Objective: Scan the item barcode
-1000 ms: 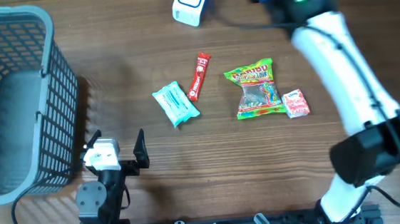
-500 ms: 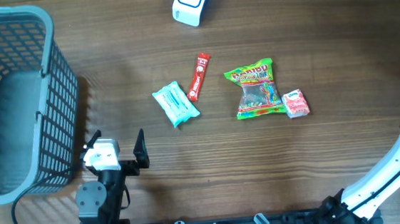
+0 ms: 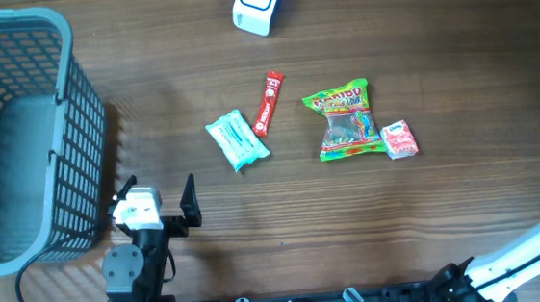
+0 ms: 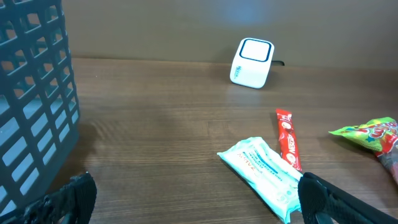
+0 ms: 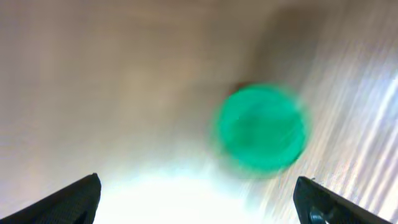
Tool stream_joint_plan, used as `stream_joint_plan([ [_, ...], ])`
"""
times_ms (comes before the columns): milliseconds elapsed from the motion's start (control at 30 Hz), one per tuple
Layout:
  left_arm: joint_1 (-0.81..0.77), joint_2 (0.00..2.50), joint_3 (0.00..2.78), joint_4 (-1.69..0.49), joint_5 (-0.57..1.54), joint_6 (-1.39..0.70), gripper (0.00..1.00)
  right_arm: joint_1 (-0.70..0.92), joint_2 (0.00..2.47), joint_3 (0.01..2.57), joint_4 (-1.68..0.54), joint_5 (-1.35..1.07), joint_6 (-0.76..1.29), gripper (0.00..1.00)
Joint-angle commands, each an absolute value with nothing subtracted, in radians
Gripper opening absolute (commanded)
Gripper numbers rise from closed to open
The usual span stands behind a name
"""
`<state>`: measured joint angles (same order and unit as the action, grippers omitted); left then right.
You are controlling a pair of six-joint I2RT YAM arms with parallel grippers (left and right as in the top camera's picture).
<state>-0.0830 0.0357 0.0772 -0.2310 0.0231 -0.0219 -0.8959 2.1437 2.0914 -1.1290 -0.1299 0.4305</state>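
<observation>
Scan isn't looking started: teal packet, red stick, gummy bag and pink box are all lying on the tabletop, with the scanner sitting well apart at the far edge. Left gripper is hanging wide open and empty beside the basket. Right gripper is showing jaws spread and holding nothing, but its view is blurring.

The green candy bag reads "HARIBO" across its top.
</observation>
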Motion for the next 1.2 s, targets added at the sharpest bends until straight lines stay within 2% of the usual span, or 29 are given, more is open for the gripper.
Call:
stream_joint_plan([
  [0,-0.081,0.032,0.071,-0.228,0.014,-0.035,1.00,-0.675,1.924,2.131,-1.232,-0.293,0.442,1.00],
  [133,-0.081,0.032,0.071,-0.228,0.014,-0.035,1.00,-0.233,1.903,2.105,-1.364,-0.261,0.331,0.99],
  [200,-0.081,0.032,0.071,-0.228,0.014,-0.035,1.00,0.025,1.936,2.051,-1.353,-0.099,0.307,0.80],
  [233,-0.081,0.032,0.071,-0.228,0.014,-0.035,1.00,0.149,1.965,2.015,-1.348,0.019,0.307,0.85],
  [267,-0.081,0.032,0.071,-0.228,0.014,-0.035,1.00,0.230,1.994,1.988,-1.350,0.081,0.306,0.99],
  [333,-0.081,0.032,0.071,-0.228,0.014,-0.035,1.00,0.359,2.074,1.942,-1.358,0.140,0.312,0.99],
  [467,-0.081,0.032,0.071,-0.228,0.014,-0.035,1.00,0.464,2.201,1.919,-1.388,0.176,0.319,0.99],
  [633,-0.081,0.032,0.071,-0.228,0.014,-0.035,1.00,0.461,2.254,1.851,-1.381,0.314,0.340,0.95],
  [733,-0.081,0.032,0.071,-0.228,0.014,-0.035,1.00,0.461,2.254,1.734,-1.284,0.322,0.340,0.95],
  [767,-0.081,0.032,0.071,-0.228,0.014,-0.035,1.00,0.461,2.254,1.676,-1.228,0.322,0.340,0.91],
  [800,-0.081,0.032,0.071,-0.228,0.014,-0.035,1.00,0.461,2.254,1.630,-1.175,0.324,0.340,0.81],
  [867,-0.081,0.032,0.071,-0.228,0.014,-0.035,1.00,0.461,2.254,1.607,-1.129,0.356,0.344,0.50],
  [933,-0.081,0.032,0.071,-0.228,0.014,-0.035,1.00,0.461,2.254,1.644,-1.150,0.383,0.344,0.31],
  [967,-0.081,0.032,0.071,-0.228,0.014,-0.035,1.00,0.461,2.253,1.676,-1.179,0.385,0.344,0.11],
  [1000,-0.081,0.032,0.071,-0.228,0.014,-0.035,1.00,0.461,2.253,1.721,-1.221,0.372,0.345,0.04],
  [1067,-0.081,0.032,0.071,-0.228,0.014,-0.035,1.00,0.461,2.253,1.871,-1.350,0.252,0.343,0.04],
  [1167,-0.081,0.032,0.071,-0.228,0.014,-0.035,1.00,0.448,2.248,2.139,-1.505,-0.187,0.198,0.04],
])
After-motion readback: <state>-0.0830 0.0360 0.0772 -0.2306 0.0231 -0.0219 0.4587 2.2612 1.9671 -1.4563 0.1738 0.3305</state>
